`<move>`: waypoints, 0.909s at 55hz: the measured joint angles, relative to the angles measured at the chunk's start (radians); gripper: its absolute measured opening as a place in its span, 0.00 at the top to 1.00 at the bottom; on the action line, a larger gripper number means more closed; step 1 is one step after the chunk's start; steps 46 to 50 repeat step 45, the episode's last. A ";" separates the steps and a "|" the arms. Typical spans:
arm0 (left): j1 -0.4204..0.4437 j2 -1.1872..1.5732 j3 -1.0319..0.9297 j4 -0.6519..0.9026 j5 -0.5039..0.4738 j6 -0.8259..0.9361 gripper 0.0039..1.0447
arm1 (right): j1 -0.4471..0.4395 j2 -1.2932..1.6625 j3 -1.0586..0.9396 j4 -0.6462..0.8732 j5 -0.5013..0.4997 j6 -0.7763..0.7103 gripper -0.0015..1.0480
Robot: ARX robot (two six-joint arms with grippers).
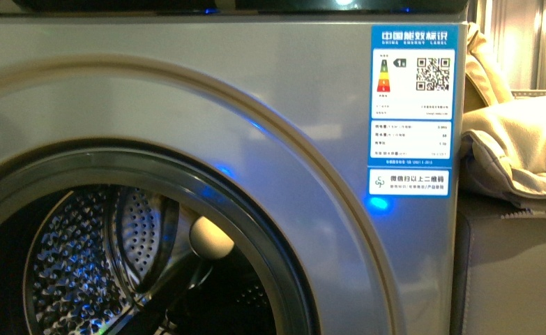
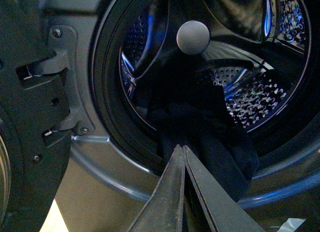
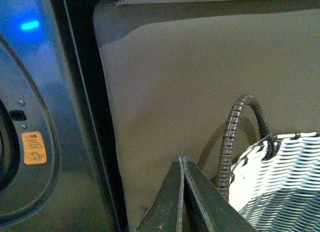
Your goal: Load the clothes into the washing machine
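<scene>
Silver-grey washing machine (image 1: 186,91) with blue-white label (image 1: 412,105), dark blue clothes (image 2: 210,127), white woven basket (image 3: 280,187).

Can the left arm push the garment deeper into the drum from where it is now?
Probably yes. The left gripper is shut right at the dark garment, which drapes over the porthole rim, and nothing stands between it and the open drum.

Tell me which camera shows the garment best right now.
The left wrist view: the dark garment hangs over the lower porthole rim of the washing machine, just beyond the closed left gripper. The front and right wrist views show none of it.
</scene>
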 joint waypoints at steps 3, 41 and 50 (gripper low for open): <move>0.000 0.001 0.000 -0.002 0.000 0.000 0.97 | 0.000 0.000 0.000 0.000 0.000 0.000 0.98; 0.000 0.000 0.000 -0.004 0.000 0.000 0.59 | 0.000 0.000 0.000 0.000 0.000 -0.001 0.61; 0.000 0.000 0.000 -0.004 0.000 -0.001 0.46 | 0.000 0.000 0.000 0.000 0.000 -0.001 0.49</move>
